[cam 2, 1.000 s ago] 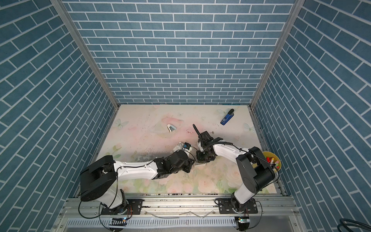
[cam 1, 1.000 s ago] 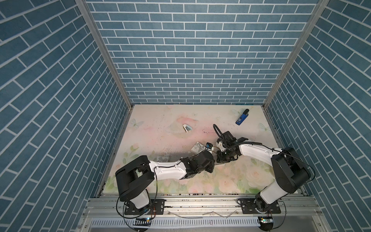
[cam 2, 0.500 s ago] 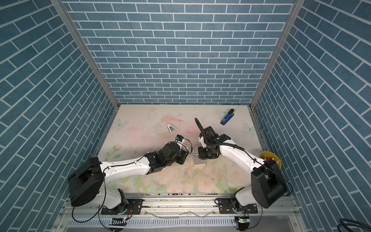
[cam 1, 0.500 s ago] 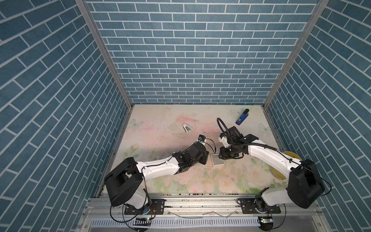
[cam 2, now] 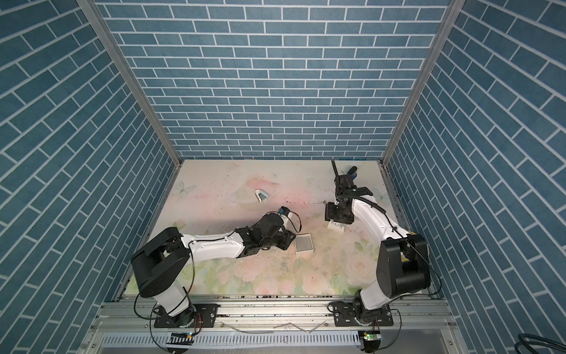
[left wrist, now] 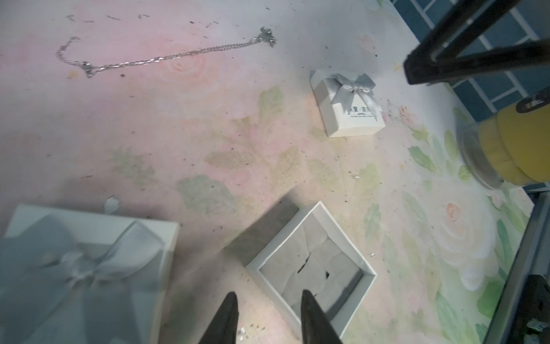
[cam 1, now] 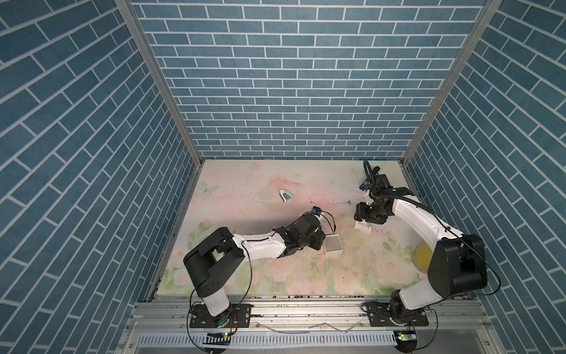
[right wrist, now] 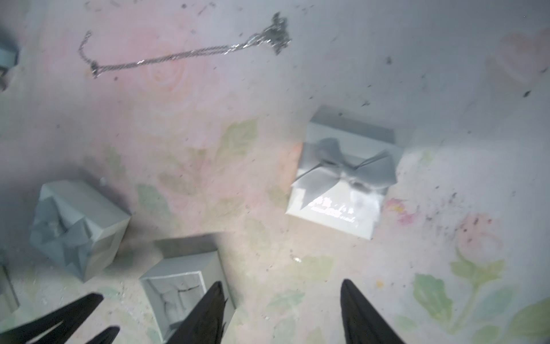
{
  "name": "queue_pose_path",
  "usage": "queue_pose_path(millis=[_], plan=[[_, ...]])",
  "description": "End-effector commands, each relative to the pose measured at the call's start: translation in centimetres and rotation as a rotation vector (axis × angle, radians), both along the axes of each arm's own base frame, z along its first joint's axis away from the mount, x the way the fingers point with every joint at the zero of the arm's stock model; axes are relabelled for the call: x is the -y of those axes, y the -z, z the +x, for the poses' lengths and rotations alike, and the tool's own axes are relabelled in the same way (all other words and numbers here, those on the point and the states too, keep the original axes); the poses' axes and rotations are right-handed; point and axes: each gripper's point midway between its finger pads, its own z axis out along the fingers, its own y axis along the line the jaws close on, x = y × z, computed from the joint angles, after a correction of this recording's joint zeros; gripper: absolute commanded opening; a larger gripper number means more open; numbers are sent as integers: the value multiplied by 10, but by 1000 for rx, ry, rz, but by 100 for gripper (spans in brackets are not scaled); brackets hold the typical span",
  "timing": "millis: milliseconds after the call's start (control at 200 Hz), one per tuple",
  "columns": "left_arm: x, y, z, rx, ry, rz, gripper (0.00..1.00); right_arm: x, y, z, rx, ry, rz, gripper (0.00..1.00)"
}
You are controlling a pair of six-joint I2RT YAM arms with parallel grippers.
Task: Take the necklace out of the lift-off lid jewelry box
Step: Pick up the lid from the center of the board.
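The taking-out looks done. The left hand, fingers slightly apart and empty, hovers at the left edge of the open jewelry box, whose grey insert is bare. The necklace lies stretched on the worktop, farther back. Right of the box rests the lid, and above it the right hand gapes wide, empty. Next, I judge, both arms should draw clear without snagging the chain. A second bowed box is blurred, and in both top views it is hidden under the left arm.

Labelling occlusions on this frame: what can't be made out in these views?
- Second bowed box: blurred and edge-cropped, left wrist view; likely under the left arm in both top views.
- Print on the bowed lid: too small, partly under ribbon, left wrist view.
- Necklace pendant: too small in both top views.
- Yellow item: mostly behind the right arm in a top view.
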Motion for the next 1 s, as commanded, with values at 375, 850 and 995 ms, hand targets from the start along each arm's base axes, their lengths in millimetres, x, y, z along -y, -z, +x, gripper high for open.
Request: queue_pose_path(millis=[375,850,995], plan=[[71,-12,13,-42,176,-64,37,29,39,19,-145,131,-124,77],[106,-10,28,-38,229,-63,37,32,66,42,-166,128,-86,77],[106,-6,29,-40,226,-58,37,27,72,45,-178,117,-63,76]])
